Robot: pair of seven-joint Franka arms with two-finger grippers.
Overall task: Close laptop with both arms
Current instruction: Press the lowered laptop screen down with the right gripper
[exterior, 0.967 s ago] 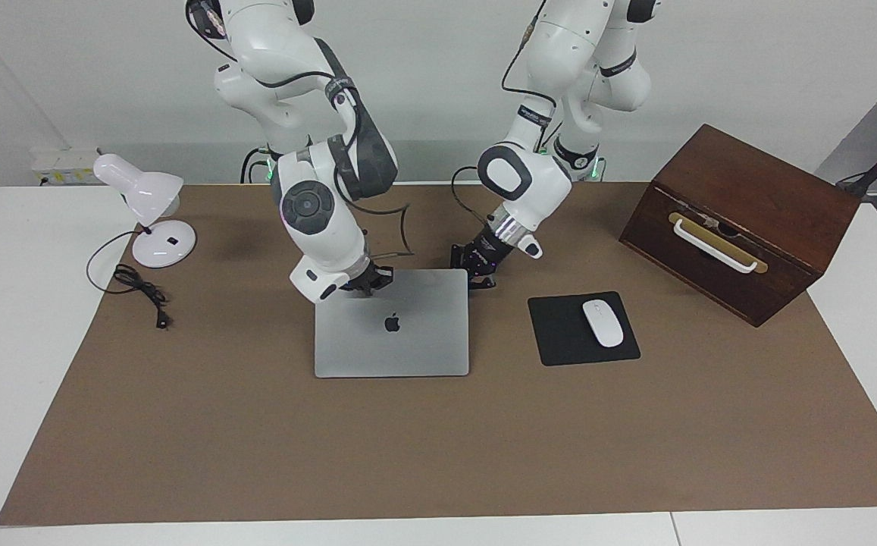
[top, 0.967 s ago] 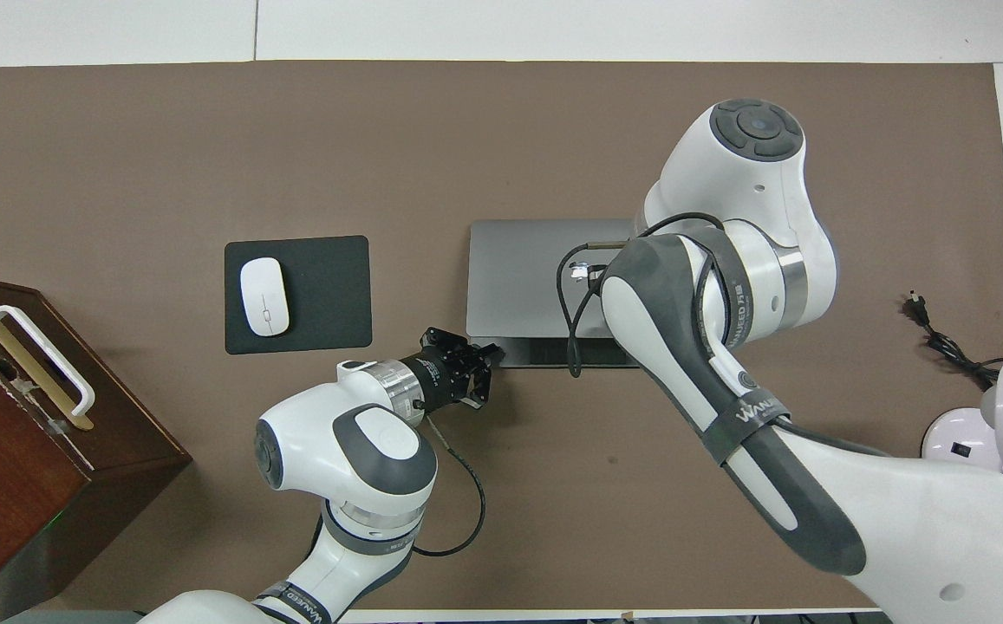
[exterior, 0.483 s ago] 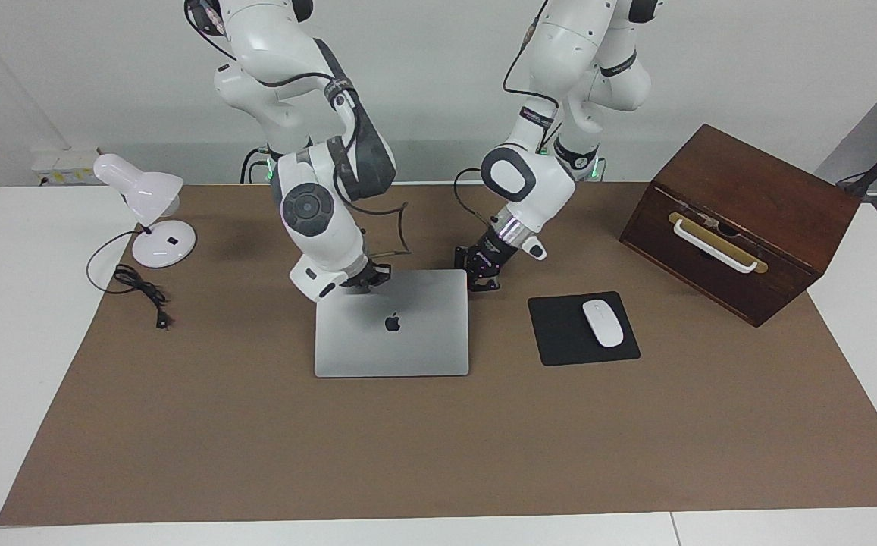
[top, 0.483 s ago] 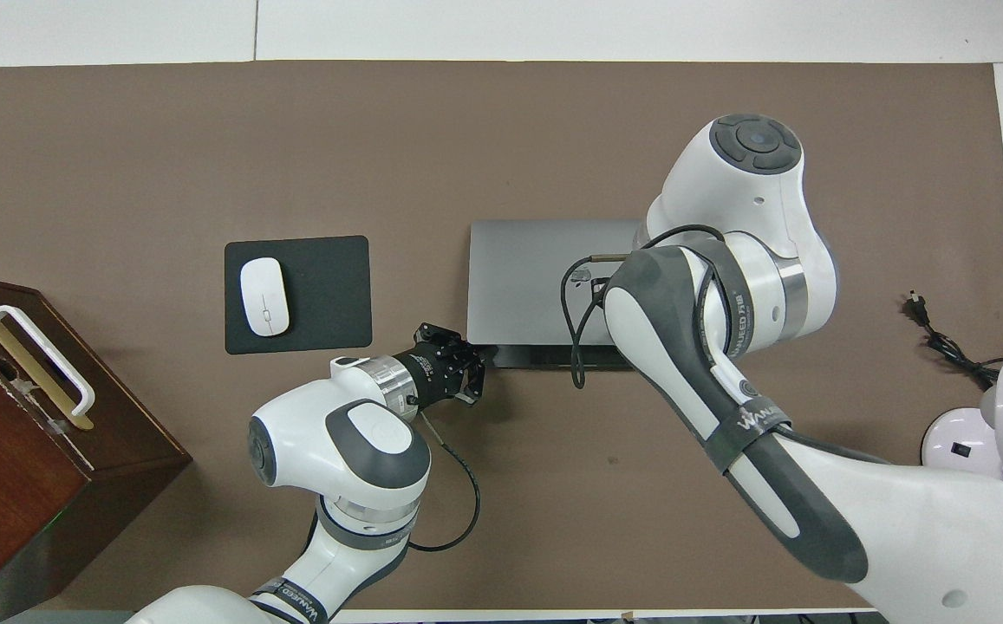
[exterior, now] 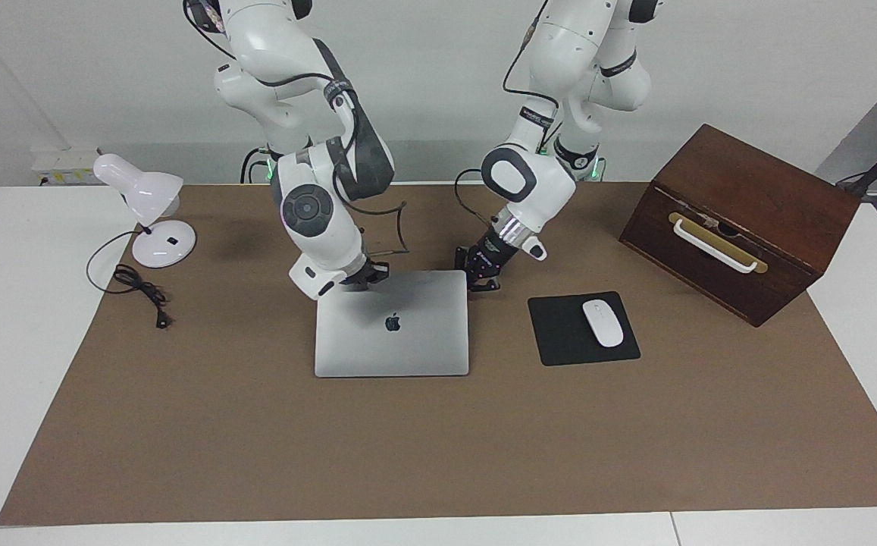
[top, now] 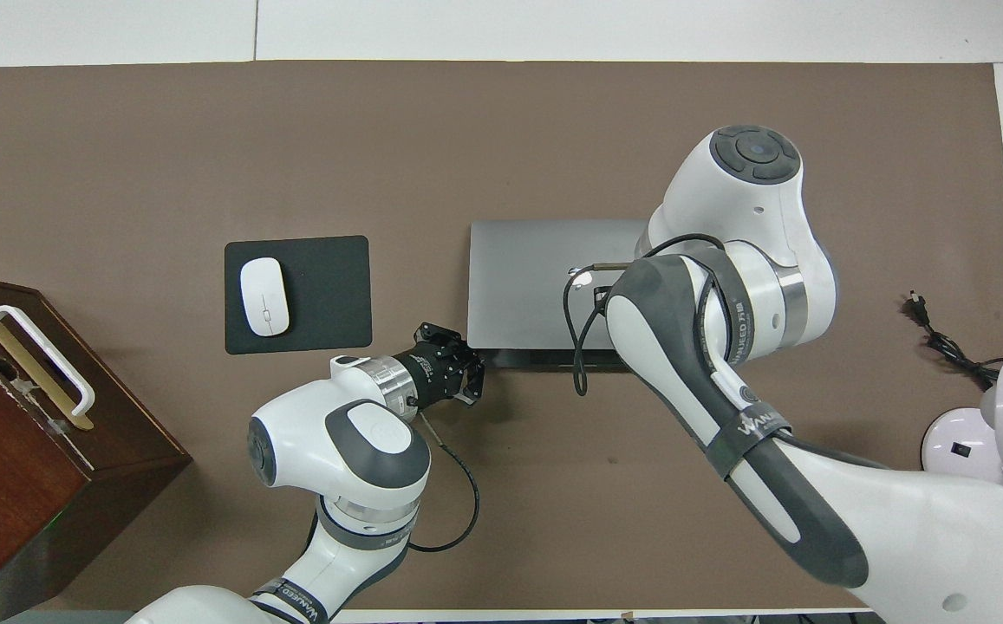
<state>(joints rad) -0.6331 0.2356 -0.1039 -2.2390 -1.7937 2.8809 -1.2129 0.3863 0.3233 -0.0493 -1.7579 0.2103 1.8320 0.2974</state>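
Observation:
The silver-grey laptop lies on the brown mat with its lid low and the apple logo up. In the overhead view only a thin dark strip of the laptop's base shows under the lid's edge nearest the robots. My right gripper is shut and rests on that lid edge at the corner toward the right arm's end; in the overhead view its own arm hides it. My left gripper is shut and sits low beside the lid's other near corner.
A black mouse pad with a white mouse lies beside the laptop, toward the left arm's end. A dark wooden box with a white handle stands at that end. A white desk lamp and its cable are at the right arm's end.
The lid has come down further, and the dark strip of base under its near edge has narrowed. The left gripper has drawn back slightly from the lid's corner.

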